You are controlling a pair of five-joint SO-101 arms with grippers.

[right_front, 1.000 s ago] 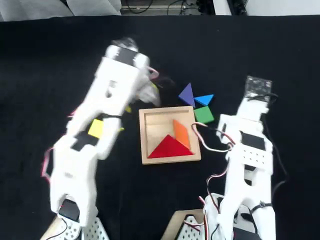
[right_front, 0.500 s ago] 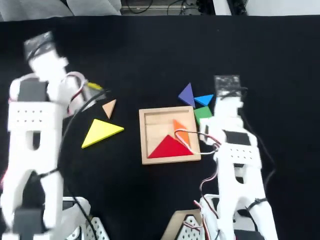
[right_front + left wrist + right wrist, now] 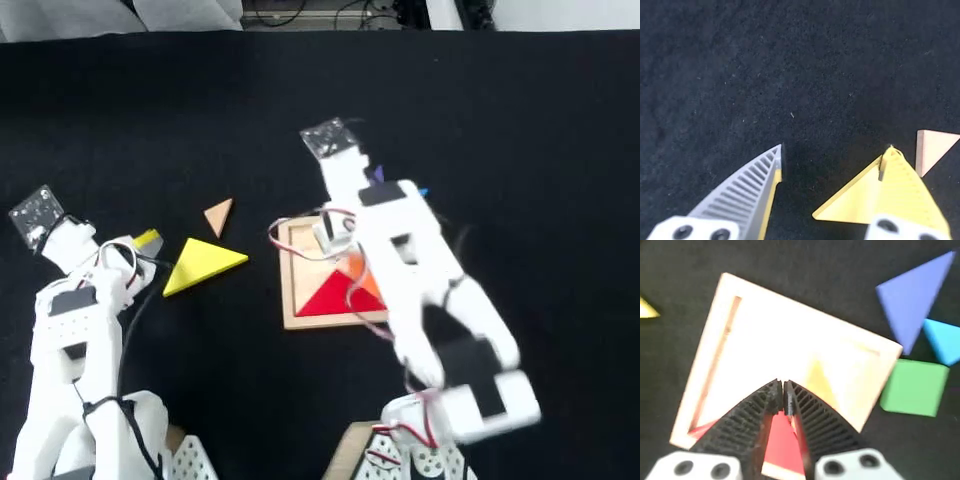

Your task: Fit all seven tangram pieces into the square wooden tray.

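The square wooden tray (image 3: 290,285) holds a red triangle (image 3: 330,297) and an orange piece (image 3: 372,280). My right arm (image 3: 400,250) stretches over it. My right gripper (image 3: 783,385) is shut with nothing in it, above the tray's floor (image 3: 765,350) near the red triangle (image 3: 780,440). A large yellow triangle (image 3: 205,262) and a small tan triangle (image 3: 218,213) lie left of the tray. My left gripper (image 3: 834,152) is open just beside the yellow triangle (image 3: 855,207), and the tan triangle (image 3: 932,147) lies beyond it.
A purple triangle (image 3: 917,292), a light blue triangle (image 3: 942,342) and a green square (image 3: 915,387) lie close together outside the tray's far right corner. The black cloth stretches bare at the back and the far left.
The left arm swung away from the tray to the table's front left, uncovering the yellow and tan triangles. The right arm moved left from beside the tray to over it.
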